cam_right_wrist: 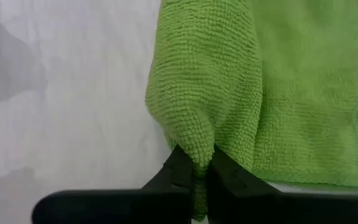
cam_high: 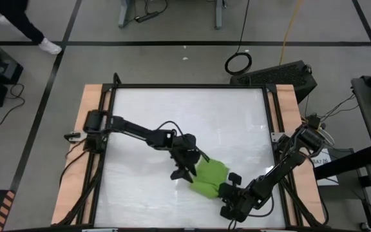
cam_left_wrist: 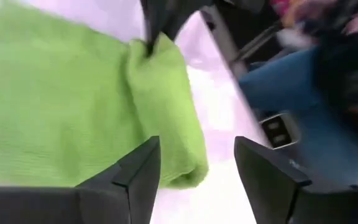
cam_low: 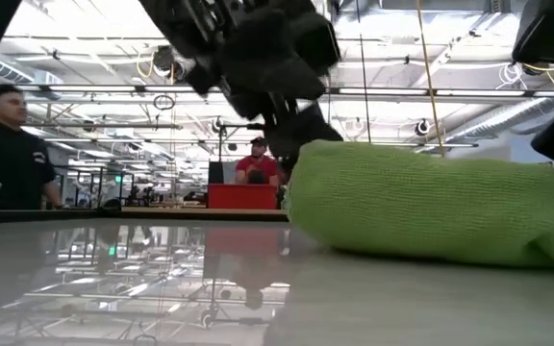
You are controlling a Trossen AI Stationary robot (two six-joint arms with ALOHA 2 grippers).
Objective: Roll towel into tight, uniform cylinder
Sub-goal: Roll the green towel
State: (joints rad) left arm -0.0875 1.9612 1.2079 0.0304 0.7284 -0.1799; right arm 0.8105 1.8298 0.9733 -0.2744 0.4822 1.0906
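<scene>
- Right gripper (cam_right_wrist: 194,171) at the near right of the tabletop (cam_high: 237,116); fingers clenched on a pinched fold at the towel's edge.
- Towel (cam_high: 210,178), lime green, lies on the white tabletop toward the near edge, right of centre, between the two grippers. One side is folded over into a soft roll; the rest lies flat. In the low view it reads as a low, thick mound.
- Left gripper (cam_high: 184,173) just beside the towel's left edge; fingers (cam_left_wrist: 135,177) released, spread apart, one over the cloth, the other over bare tabletop.
- No containers on the tabletop.
- Beyond the tabletop: two people (cam_low: 8,144) in the room.
</scene>
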